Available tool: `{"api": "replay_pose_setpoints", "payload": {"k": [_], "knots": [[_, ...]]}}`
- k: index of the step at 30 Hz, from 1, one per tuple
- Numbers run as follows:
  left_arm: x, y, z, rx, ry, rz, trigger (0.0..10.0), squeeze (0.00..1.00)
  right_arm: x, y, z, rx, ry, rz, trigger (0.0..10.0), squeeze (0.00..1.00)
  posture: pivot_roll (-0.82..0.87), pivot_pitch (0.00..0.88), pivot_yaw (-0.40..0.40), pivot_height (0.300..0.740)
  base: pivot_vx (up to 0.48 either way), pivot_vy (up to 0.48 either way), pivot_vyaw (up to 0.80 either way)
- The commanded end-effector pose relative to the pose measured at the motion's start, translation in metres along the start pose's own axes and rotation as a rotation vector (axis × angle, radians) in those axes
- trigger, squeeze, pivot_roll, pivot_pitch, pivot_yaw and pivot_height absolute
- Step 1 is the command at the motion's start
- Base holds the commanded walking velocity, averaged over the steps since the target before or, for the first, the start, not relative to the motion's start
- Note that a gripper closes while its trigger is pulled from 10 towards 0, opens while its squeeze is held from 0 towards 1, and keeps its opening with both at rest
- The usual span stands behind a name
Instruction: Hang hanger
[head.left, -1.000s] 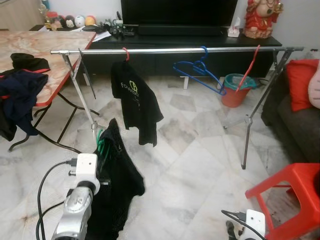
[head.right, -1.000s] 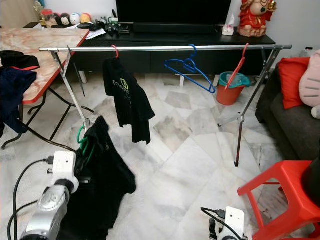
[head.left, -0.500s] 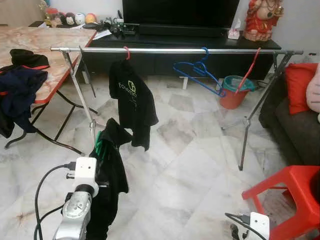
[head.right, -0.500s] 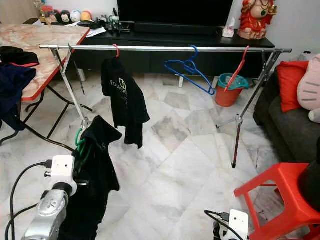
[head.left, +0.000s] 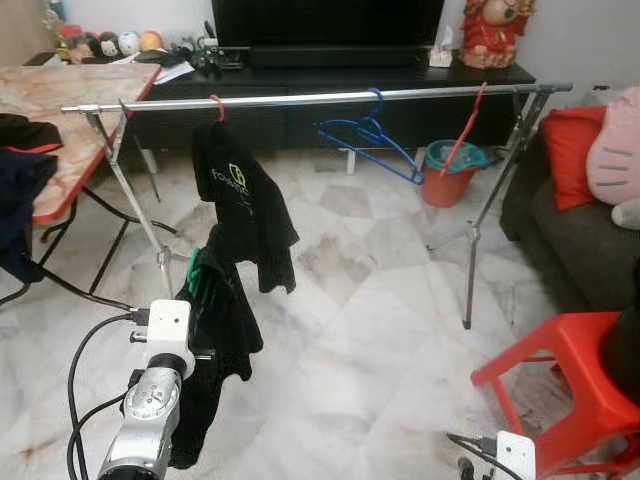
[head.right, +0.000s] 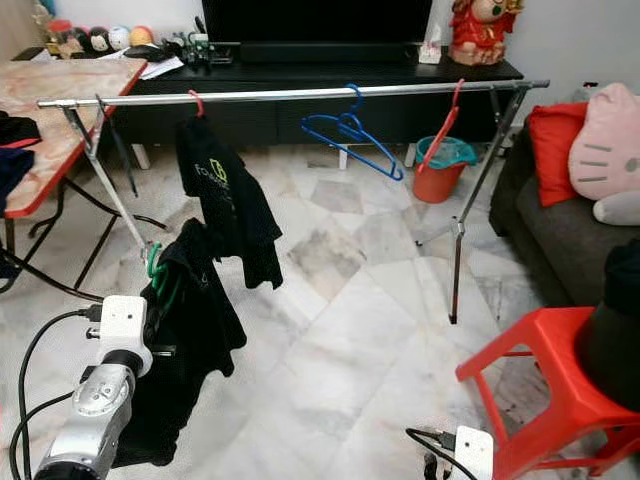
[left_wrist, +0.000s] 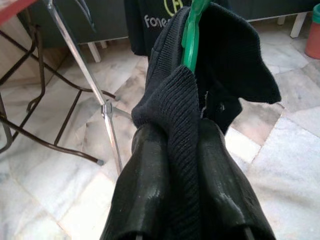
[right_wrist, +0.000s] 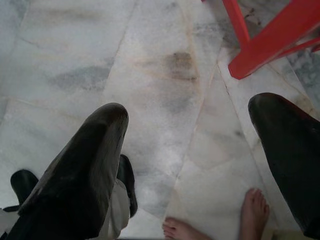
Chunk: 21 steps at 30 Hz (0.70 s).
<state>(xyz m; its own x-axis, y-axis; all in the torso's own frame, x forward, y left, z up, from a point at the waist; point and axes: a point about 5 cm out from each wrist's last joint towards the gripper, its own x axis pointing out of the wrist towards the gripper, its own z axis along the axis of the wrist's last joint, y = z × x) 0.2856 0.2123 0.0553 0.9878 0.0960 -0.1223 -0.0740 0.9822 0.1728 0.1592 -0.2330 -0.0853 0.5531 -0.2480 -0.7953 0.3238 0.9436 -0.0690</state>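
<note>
Since a second ago the dark garment (head.left: 215, 340) has come nearer the black T-shirt (head.left: 240, 205) on its red hanger. The left gripper (left_wrist: 175, 150) is clamped on the garment's knit collar, with the green hanger (left_wrist: 190, 35) rising just past the fingers (left_wrist: 145, 180). The right gripper (right_wrist: 187, 165) hangs idle, fingers spread, above the marble floor (head.left: 370, 300) beside the red stool (head.left: 560, 370); bare toes of a person (right_wrist: 215, 225) show below it. The step in hand looks like the carry toward the rail. Next, the hook likely needs lifting above the bar and setting over it, in the gap between the T-shirt and the blue hanger (head.left: 365, 135).
</note>
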Motion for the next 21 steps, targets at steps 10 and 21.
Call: {"api": "replay_pose_setpoints", "payload": {"k": [10,21], "knots": [[0.000,0.001,0.002,0.001,-0.005,0.015,10.0,0.00,0.000,0.002,-0.001,-0.006,0.007,0.011,10.0,0.00,-0.09,0.000,-0.010,0.740,0.000,-0.258,0.00],[-0.001,-0.008,-0.002,-0.016,0.024,-0.032,10.0,0.00,0.000,0.003,-0.001,-0.026,0.012,0.018,10.0,0.00,-0.09,0.000,-0.016,0.740,0.000,-0.166,0.00]]}}
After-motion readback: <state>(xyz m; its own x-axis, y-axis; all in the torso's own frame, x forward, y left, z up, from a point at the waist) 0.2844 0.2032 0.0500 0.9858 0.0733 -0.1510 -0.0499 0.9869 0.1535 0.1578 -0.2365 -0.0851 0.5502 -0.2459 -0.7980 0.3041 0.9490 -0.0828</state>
